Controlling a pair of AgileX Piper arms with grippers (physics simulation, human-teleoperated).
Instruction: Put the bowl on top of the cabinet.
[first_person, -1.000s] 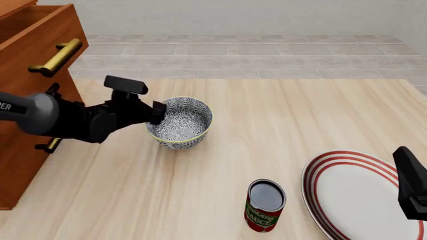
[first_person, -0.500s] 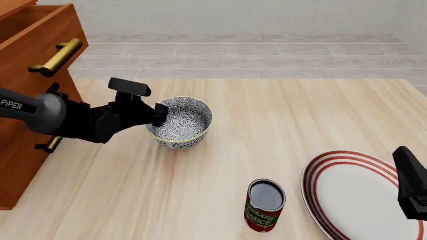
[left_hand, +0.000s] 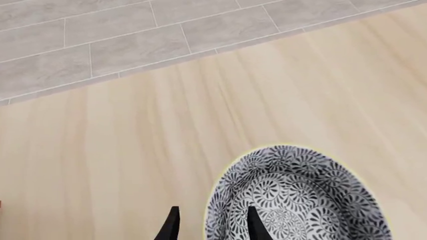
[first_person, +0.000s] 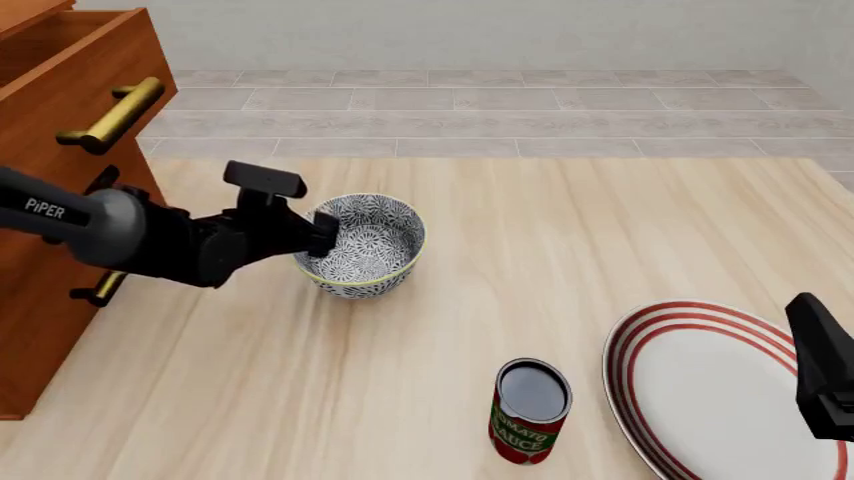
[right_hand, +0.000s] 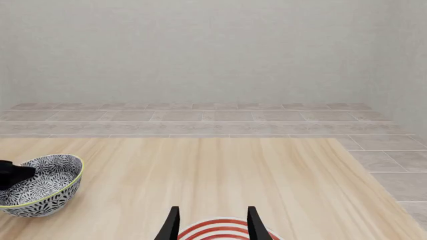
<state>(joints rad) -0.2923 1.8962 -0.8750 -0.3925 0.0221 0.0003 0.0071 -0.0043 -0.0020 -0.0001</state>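
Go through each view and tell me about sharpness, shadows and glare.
Front view: sharp throughout, flat even light, only a faint shadow under the bowl and the can, no glare on the plate. Left wrist view: crisp, the bowl's pattern readable, the left gripper cut off by the frame edge. Right wrist view: equally sharp, with no glare on the table.
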